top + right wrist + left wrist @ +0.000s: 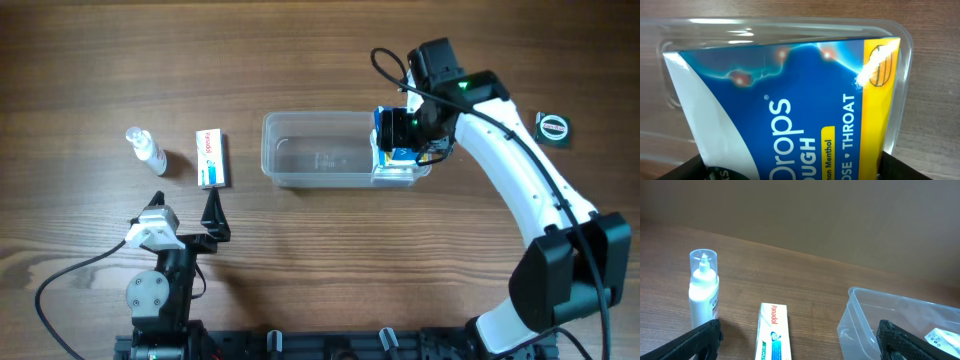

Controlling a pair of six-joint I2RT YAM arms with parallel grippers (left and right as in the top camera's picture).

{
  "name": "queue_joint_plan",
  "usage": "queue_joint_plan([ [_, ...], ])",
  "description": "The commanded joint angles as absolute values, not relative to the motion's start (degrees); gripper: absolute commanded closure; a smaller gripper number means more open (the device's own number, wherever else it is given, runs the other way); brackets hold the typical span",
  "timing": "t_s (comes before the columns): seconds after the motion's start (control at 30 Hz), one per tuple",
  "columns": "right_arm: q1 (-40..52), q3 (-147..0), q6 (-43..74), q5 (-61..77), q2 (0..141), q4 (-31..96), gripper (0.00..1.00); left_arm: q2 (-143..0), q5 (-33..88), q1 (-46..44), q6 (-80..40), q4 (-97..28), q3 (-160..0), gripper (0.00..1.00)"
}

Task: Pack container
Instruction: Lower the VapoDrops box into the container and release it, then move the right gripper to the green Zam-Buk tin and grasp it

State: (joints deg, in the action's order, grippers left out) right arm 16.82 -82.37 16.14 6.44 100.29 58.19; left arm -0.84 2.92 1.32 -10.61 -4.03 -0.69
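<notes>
The clear plastic container [300, 172] lies mid-table, long side left to right. My right gripper [405, 130] is at its right end, shut on a blue and yellow cough drops box [398, 152] that is down inside the tub. In the right wrist view the box [790, 110] fills the space between my fingers [795, 172], with the container's rim [790, 22] beyond it. My left gripper [185, 218] is open and empty, just in front of a white Panadol box [211, 158] and a small spray bottle [146, 147]. The left wrist view shows the bottle [703, 292], the Panadol box [774, 330] and the container [860, 320].
A dark green square box with a round white label [552, 127] lies at the far right of the wooden table. The right arm reaches across the right side of the table. The left arm's cable trails along the front left.
</notes>
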Motion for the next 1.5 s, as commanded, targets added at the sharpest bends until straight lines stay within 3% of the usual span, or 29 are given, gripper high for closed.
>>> queue_joint_plan([
  [0.0,16.8,-81.7,15.2,4.9,101.8,57.5,0.18,-0.4,3.4,1.8,-10.9,-4.1,-0.3,0.0],
  [0.8,16.8,-81.3,15.0,3.4,105.5,56.1,0.12,-0.4,3.4,1.8,-10.9,-4.1,-0.3,0.0],
  [0.97,16.7,-93.8,15.0,-0.2,104.3,58.0,0.03,-0.4,3.4,1.8,-10.9,-4.1,-0.3,0.0],
  [1.07,12.8,-103.4,13.9,-11.7,103.6,61.9,0.0,-0.4,3.4,1.8,-10.9,-4.1,-0.3,0.0],
  [1.13,7.7,-104.4,10.8,-12.2,103.6,61.9,0.0,-0.4,3.4,1.8,-10.9,-4.1,-0.3,0.0],
  [1.23,-1.7,-104.4,10.5,-6.9,103.7,62.9,0.0,-0.4,3.4,1.8,-10.9,-4.1,-0.3,0.0],
  [1.3,-5.6,-104.4,10.5,4.4,103.5,62.5,0.0,-0.4,3.4,1.8,-10.9,-4.1,-0.3,0.0],
  [1.4,-4.8,-104.4,8.8,8.8,103.5,61.5,0.0,-0.4,3.4,1.8,-10.9,-4.1,-0.3,0.0],
  [1.47,-3.8,-104.4,7.5,-1.7,103.5,60.0,0.0,-0.4,3.4,1.8,-10.9,-4.1,-0.3,0.0],
])
